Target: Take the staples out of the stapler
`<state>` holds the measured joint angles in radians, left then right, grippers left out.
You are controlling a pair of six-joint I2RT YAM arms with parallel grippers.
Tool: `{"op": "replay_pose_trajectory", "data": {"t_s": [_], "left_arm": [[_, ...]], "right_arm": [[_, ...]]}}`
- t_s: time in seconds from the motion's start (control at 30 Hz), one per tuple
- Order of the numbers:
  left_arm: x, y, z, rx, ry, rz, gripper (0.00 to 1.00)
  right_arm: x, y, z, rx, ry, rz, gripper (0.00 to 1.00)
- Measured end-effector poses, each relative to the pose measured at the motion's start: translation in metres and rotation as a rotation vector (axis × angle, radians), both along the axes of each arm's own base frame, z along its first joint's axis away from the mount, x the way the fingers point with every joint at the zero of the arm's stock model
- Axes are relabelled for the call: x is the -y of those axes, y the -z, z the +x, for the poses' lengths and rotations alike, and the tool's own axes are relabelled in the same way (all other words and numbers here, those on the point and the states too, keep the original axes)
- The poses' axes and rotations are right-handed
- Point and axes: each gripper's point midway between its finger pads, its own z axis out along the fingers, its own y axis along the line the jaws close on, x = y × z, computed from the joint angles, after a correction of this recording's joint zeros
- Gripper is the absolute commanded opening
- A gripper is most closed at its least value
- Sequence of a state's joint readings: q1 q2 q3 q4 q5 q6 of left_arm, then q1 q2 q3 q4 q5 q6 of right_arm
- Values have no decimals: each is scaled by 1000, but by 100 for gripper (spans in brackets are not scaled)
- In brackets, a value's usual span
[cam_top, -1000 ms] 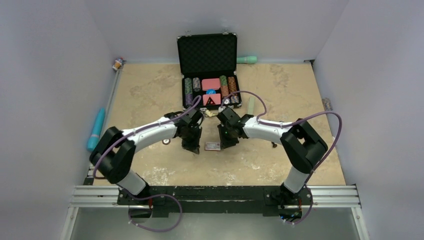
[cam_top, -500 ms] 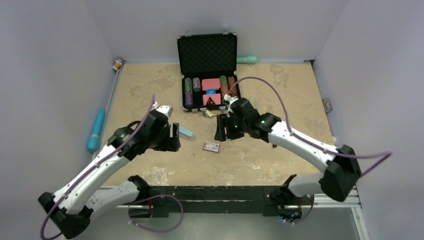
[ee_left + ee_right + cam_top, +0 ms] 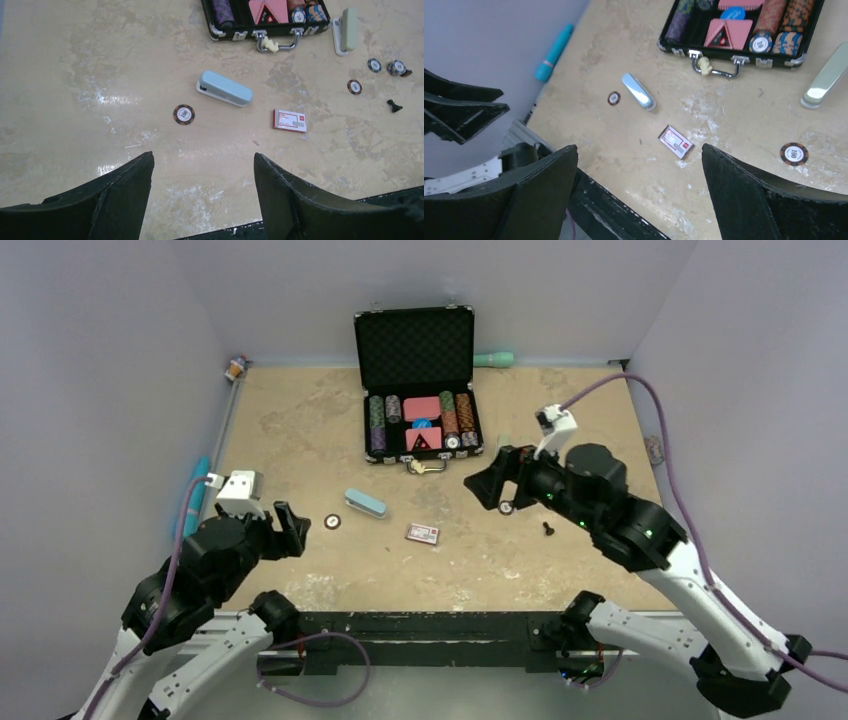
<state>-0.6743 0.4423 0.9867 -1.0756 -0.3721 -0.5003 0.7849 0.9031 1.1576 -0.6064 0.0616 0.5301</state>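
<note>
Both agape: left gripper, right gripper (stapler closed).

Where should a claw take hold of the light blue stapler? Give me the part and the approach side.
I'd grip the light blue stapler mid-body, across its narrow width, coming down from above. It lies flat and closed on the table, long sides free; the poker chip and red-and-white box lie apart from it.
</note>
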Motion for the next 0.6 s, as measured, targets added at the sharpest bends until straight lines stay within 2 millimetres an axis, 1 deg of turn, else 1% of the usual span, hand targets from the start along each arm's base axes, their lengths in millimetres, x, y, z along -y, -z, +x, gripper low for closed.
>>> {"op": "replay_pose_trajectory", "data": {"t_s": [0.1,0.13,0.23,0.3,0.43,0.5,0.6], "left_arm": [[-10,-3,2,86,-31,-13,88],[-14,0,2,104,-44,-13,96],[-22,13,1,130,-71,-6,99],[-26,21,0,136,-86,-5,99],[-30,24,0,148,-106,-5,99],[-31,23,1,153,-111,-7,100],[-31,22,1,155,-113,-7,100]], "right_arm": [[19,-28,-12,72,35,80,99],[27,-39,-16,100,54,114,99],[53,-64,-27,166,134,232,99],[71,-71,-36,201,181,312,99],[99,-66,-56,243,225,441,99],[105,-61,-62,232,237,480,99],[108,-50,-69,189,241,514,99]]}}
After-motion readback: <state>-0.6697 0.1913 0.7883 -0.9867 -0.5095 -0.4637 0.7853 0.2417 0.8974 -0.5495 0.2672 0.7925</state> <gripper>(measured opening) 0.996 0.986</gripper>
